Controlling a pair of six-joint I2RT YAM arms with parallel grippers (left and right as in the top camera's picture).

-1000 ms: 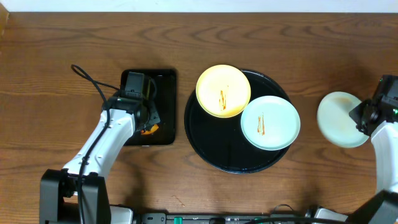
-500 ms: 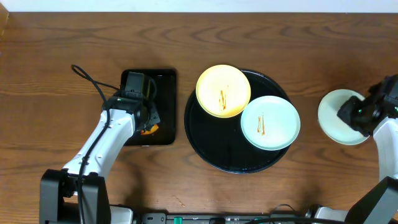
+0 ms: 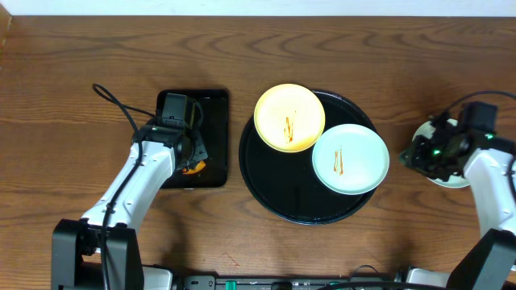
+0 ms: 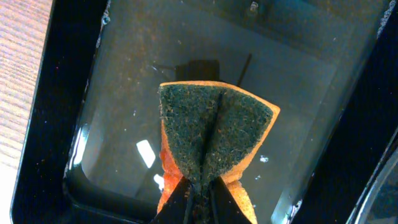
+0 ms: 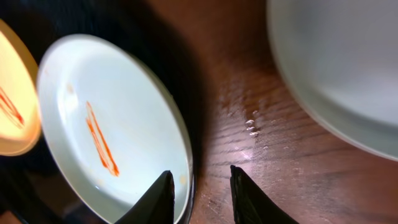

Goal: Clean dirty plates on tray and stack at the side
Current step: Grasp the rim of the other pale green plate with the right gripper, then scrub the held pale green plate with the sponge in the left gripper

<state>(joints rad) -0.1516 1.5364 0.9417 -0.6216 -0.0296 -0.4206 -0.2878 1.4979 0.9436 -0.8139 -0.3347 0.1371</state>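
Side plate: wrist view cut top/rt; overhead mostly under rt arm. Yellow plate cut at left edge.

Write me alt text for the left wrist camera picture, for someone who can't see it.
The left gripper pinches an orange sponge folded in half, its dark green scrubbing side facing the camera, over a small black tray that looks wet. A strip of wooden table shows at the left edge.
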